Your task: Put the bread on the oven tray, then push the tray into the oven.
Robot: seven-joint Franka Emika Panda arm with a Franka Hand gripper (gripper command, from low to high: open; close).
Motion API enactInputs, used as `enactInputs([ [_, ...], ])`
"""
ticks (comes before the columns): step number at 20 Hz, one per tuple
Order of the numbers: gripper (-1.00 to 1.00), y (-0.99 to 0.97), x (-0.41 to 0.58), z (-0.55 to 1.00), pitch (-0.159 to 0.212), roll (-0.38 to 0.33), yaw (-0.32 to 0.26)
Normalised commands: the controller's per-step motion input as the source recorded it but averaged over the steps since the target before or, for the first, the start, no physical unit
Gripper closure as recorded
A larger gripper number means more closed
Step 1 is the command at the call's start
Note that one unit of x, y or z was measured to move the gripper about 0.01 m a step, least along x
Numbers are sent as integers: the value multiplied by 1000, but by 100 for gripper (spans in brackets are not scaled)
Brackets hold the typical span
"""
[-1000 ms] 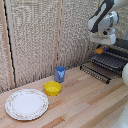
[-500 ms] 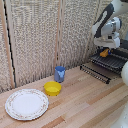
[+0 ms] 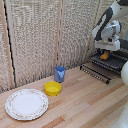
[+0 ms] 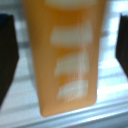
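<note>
1. Clamp (image 3: 105, 51): has come lower over the oven pan (image 3: 102, 67) at the exterior view's right (arm sat higher a second ago).
2. Bread (image 3: 104, 56): carried down with it, now close above the pan's wires; contact cannot be told.

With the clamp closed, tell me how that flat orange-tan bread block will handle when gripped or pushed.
The flat orange-tan rectangular bread block looks smooth and evenly shaped, so it is probably stiff rather than floppy. Once laid flat on the dark wire-rack oven pan, it seems unlikely to roll or tip. Its sheen hints at slipperiness, so the blue-tipped gripper might slide on it.
</note>
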Motion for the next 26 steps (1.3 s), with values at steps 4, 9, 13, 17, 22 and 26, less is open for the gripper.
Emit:
enactInputs([
  [4,-100,339,-43,355,-5,-33,-84],
  [9,-100,528,-63,880,-2,0,-66],
  [13,-100,725,-74,799,8,-7,-2],
  [17,-100,774,-80,506,59,-46,20],
  [22,-100,544,-79,257,92,-44,125],
  [26,-100,107,-136,116,70,-96,265],
])
